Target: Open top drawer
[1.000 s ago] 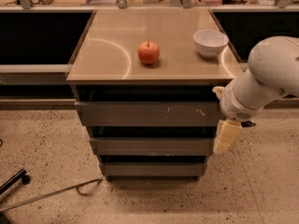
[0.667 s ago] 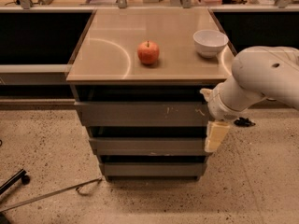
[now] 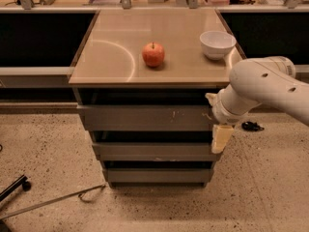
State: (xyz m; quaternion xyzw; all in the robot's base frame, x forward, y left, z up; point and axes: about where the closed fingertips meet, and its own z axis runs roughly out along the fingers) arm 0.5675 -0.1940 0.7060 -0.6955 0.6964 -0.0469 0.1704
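Observation:
The top drawer (image 3: 140,118) is the widest grey metal drawer, just under the countertop, with small white scratches right of centre. Its flat front stands a little forward of the dark gap above it. My gripper (image 3: 221,137) hangs from the white arm (image 3: 260,88) that comes in from the right. It is at the right end of the top drawer's front, and its cream tip reaches down to the level of the second drawer. I cannot tell whether it touches the drawer.
A red apple (image 3: 153,54) and a white bowl (image 3: 217,43) sit on the tan countertop (image 3: 111,57). Two narrower drawers (image 3: 154,151) (image 3: 157,176) lie below. On the floor are a metal rod (image 3: 53,202), a chair caster (image 3: 19,183) and a small black object (image 3: 251,126).
My arm and gripper have moved left, from beside the cabinet to the right end of the top drawer's front. The drawers, apple and bowl have not moved.

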